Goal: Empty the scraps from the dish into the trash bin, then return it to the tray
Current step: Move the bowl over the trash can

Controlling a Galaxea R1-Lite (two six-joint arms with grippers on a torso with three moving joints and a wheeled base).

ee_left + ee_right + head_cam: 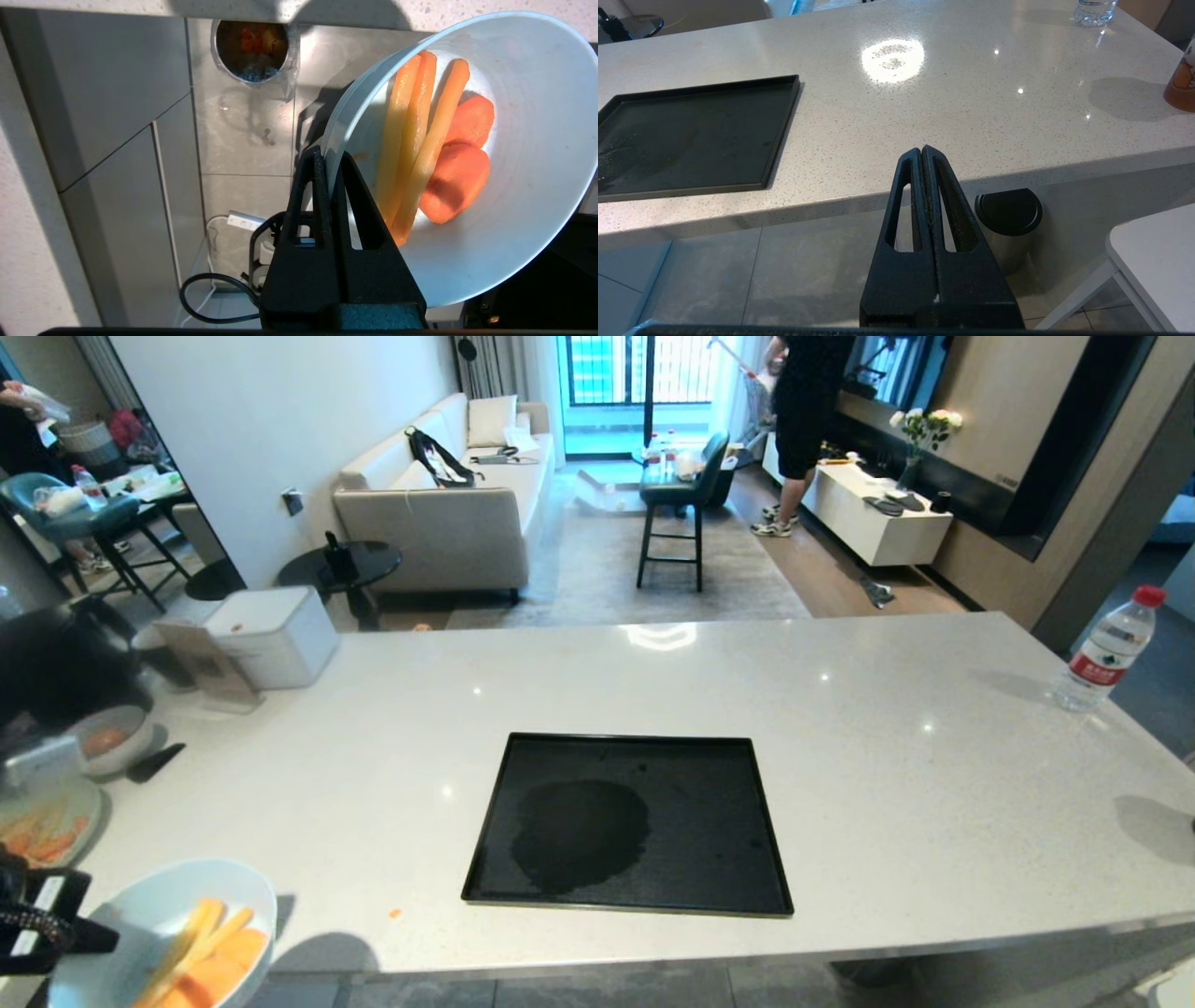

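Note:
My left gripper (329, 161) is shut on the rim of the pale-blue dish (537, 140), one finger inside and one outside. It holds the dish (140, 915) tilted, past the counter's near left corner. The scraps (420, 140), three pale orange sticks and two carrot slices, lie inside it. Down on the floor the bag-lined trash bin (254, 49) stands open against the counter's base, off to one side of the dish, with food in it. The black tray (709, 821) lies empty at the counter's middle. My right gripper (922, 151) is shut and empty, parked higher than the counter's front edge.
A greyish bowl (107, 737) and a plate (47, 826) with orange food sit at the counter's left end, behind them a white box (275, 635). A water bottle (1106, 649) stands far right. A steel bin (1008, 219) with a black top stands under the counter. A person stands in the far room.

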